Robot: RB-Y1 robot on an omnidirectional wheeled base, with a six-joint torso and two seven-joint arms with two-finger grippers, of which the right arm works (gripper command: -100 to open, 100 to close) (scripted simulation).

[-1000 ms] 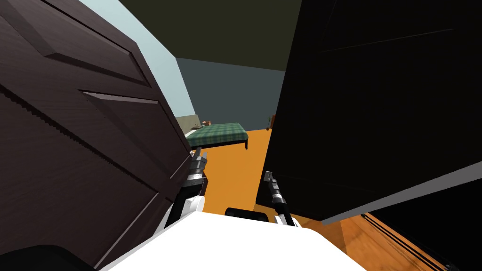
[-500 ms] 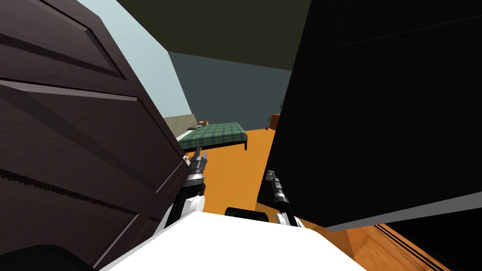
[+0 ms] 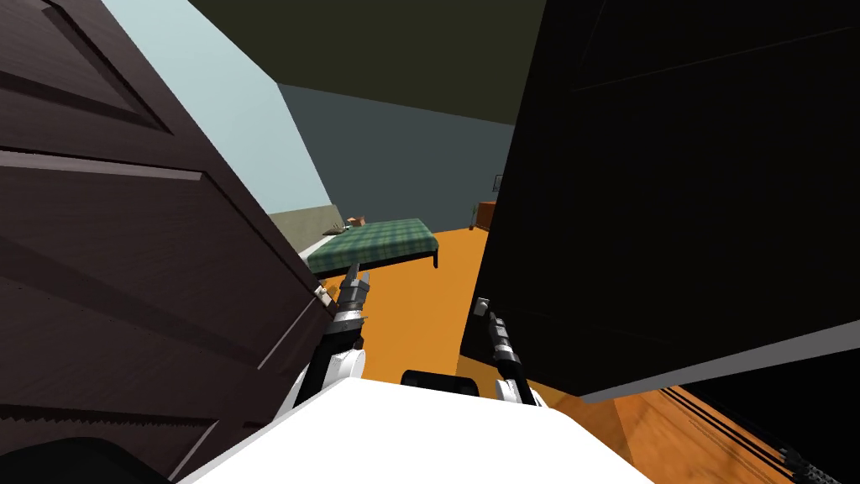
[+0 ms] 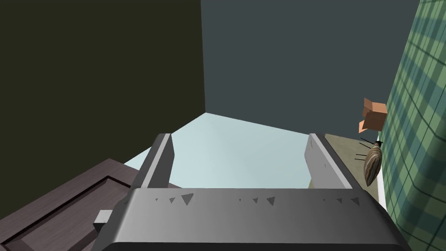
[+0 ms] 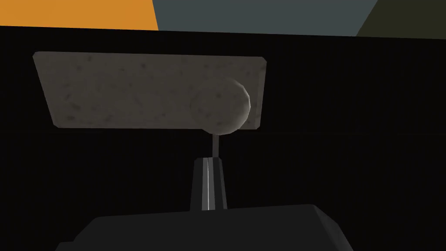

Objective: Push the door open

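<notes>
Grey knob (image 5: 220, 106) near closed right pincer (image 5: 214, 141): right wrist view.

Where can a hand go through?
The bare strip of orange floor between the brown door and the black door is free, up to the green bed. It is crowded at the edges: the open left gripper sits beside the brown door, the shut right gripper by the black door's knob.
</notes>
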